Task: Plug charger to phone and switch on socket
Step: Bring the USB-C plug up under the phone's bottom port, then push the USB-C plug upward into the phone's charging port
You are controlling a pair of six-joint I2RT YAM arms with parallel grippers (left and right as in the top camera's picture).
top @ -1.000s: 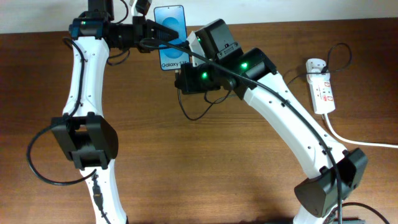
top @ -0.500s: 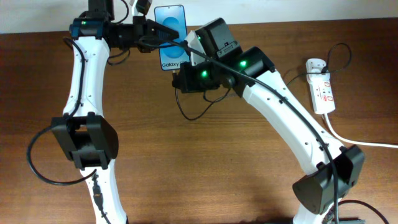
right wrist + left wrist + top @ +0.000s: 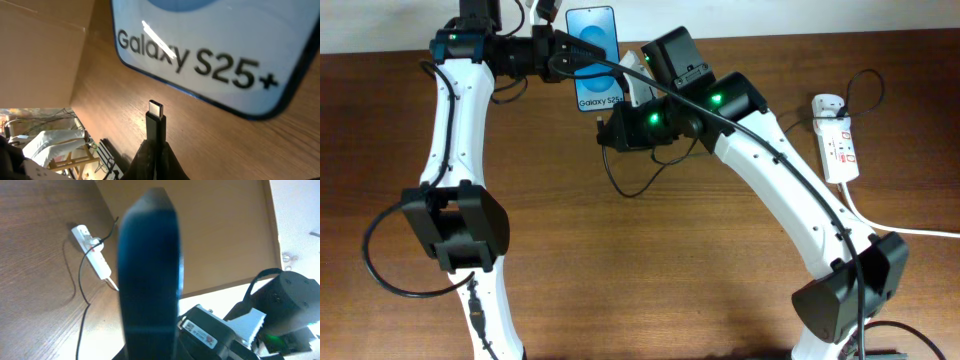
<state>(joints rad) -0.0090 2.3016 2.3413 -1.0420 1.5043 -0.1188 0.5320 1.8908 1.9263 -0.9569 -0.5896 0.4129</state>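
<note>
My left gripper (image 3: 558,55) is shut on the phone (image 3: 592,58) and holds it up at the table's far edge, blue screen facing the overhead camera, "Galaxy S25+" text at its near end. The left wrist view shows the phone edge-on as a dark slab (image 3: 150,275). My right gripper (image 3: 155,152) is shut on the charger's black plug (image 3: 156,117), whose tip points at the phone's text end (image 3: 215,45), a short gap away. In the overhead view that gripper (image 3: 607,128) sits just below the phone. The socket (image 3: 838,148) lies at the right with the white adapter (image 3: 827,103) plugged in.
The charger's thin black cable loops in the air below the right gripper (image 3: 628,182) and near the adapter (image 3: 865,85). The socket's thick white cord (image 3: 890,228) runs off to the right. The socket also shows in the left wrist view (image 3: 94,255).
My right gripper has turned slightly but barely shifted. The phone has moved a little left.
</note>
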